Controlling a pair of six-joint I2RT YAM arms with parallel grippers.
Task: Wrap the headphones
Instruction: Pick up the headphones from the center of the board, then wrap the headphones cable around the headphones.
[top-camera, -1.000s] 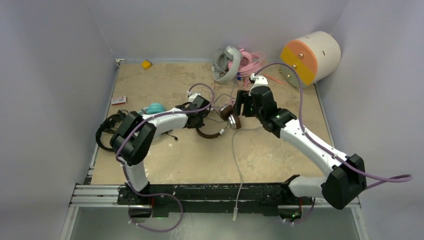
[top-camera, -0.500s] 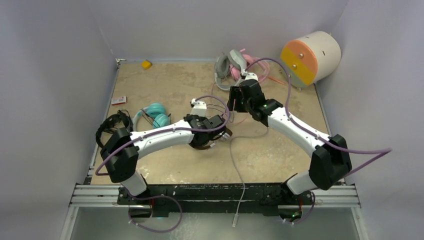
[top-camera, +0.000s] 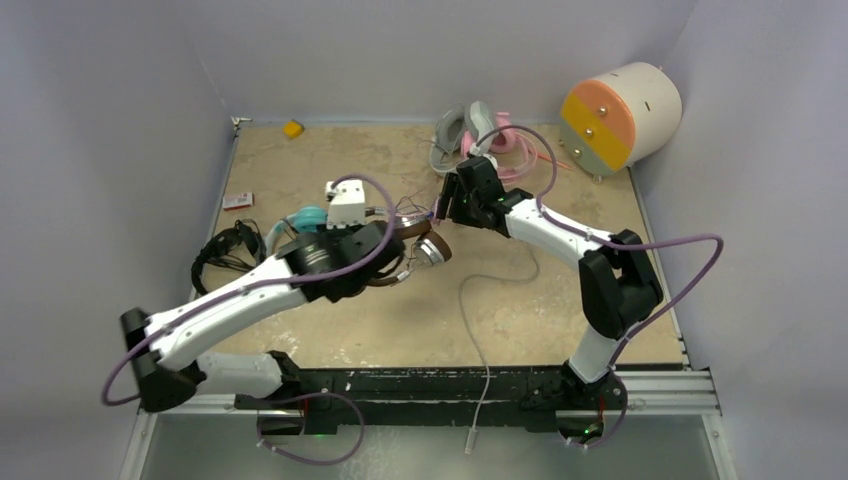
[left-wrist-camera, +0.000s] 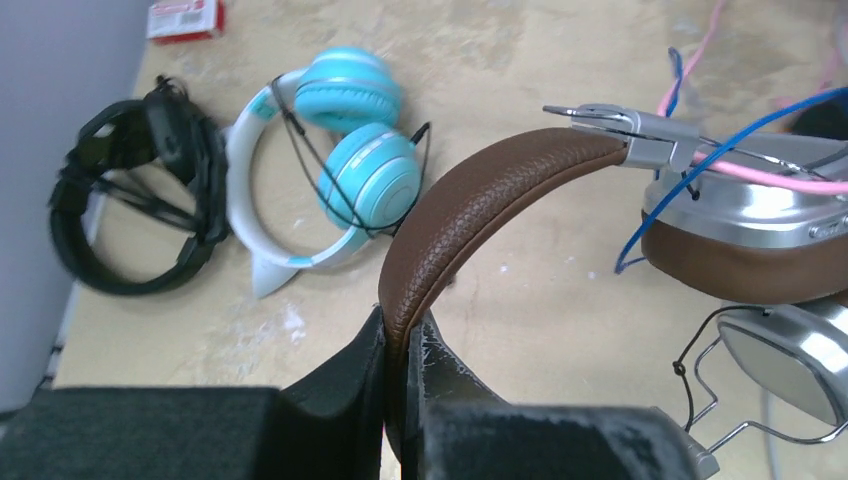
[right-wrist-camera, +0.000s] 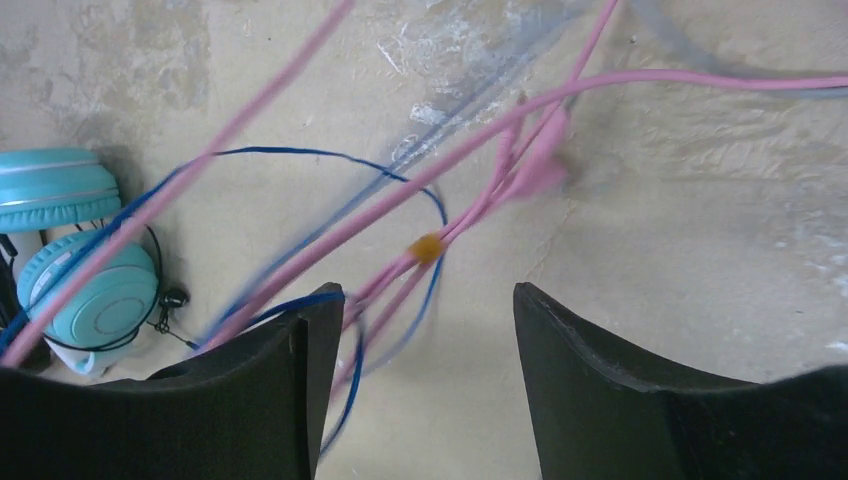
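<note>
My left gripper (left-wrist-camera: 403, 325) is shut on the brown padded headband (left-wrist-camera: 470, 200) of the brown-and-silver headphones (top-camera: 425, 248), held above the table. Their silver ear cups (left-wrist-camera: 745, 240) hang at the right of the left wrist view, with thin blue and pink cables running off them. Just beyond the cups, my right gripper (top-camera: 447, 205) stands open. In the right wrist view, pink cables (right-wrist-camera: 480, 200) and a blue cable (right-wrist-camera: 300, 160) cross in front of the right gripper (right-wrist-camera: 428, 300). They brush the tip of its left finger (right-wrist-camera: 310, 330), and nothing is pinched.
Teal-and-white headphones (top-camera: 305, 217) and black headphones (top-camera: 225, 255) lie at the left. Grey-white headphones (top-camera: 455, 130) and pink ones (top-camera: 512, 145) lie at the back. A cream cylinder (top-camera: 620, 110) sits in the back right corner. A grey cable (top-camera: 475, 310) trails to the front edge. A small red box (top-camera: 238, 201) lies at the left.
My left arm has swung its elbow down and left, keeping the brown headphones in its grip. The right gripper has moved left toward the cables and narrowed a little.
</note>
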